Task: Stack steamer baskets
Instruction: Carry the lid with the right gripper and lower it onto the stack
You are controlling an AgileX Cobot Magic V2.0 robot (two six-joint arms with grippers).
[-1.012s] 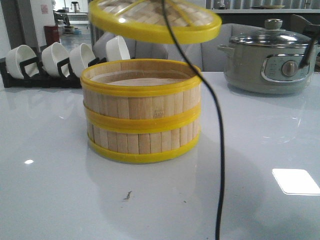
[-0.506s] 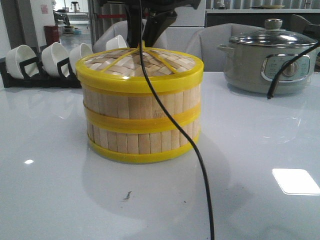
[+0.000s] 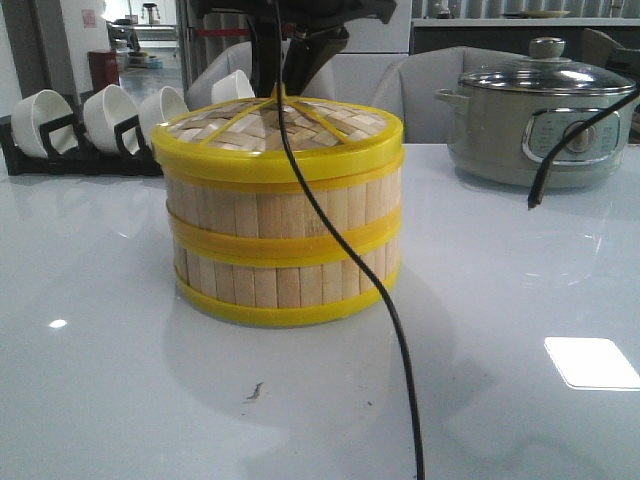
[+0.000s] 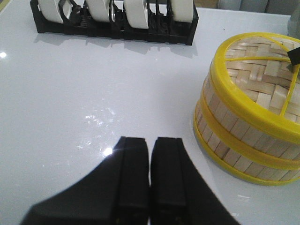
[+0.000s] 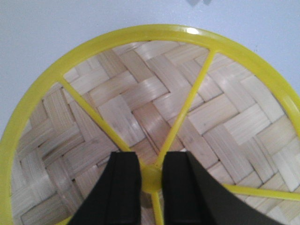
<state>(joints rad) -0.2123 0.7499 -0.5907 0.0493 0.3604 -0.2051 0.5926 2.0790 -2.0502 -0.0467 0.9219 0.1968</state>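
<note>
Broadly, the white glossy tabletop (image 3: 120, 380) carries everything. Near its middle stand the steamer baskets (image 3: 285, 245), two tiers stacked one on the other, with the woven lid (image 3: 280, 135) sitting slightly askew on the upper tier. Behind and to the right is a grey-green pot (image 3: 535, 125) with a glass cover, well apart from the stack. Behind and to the left, a black rack (image 3: 60, 150) holds white bowls (image 3: 110, 115) on edge. A black cable (image 3: 345, 250) hangs down in front of the stack.

The right gripper (image 5: 151, 171) comes down over the centre of the lid; its two black fingers (image 5: 124, 187) stand on either side of the yellow hub where the lid's ribs meet, pinching it, with the woven surface spread out all around them.

The left gripper (image 4: 149, 154) hovers over bare tabletop, its fingers (image 4: 133, 173) pressed together with nothing between them; the stack stands off to one side of them, not touching.
</note>
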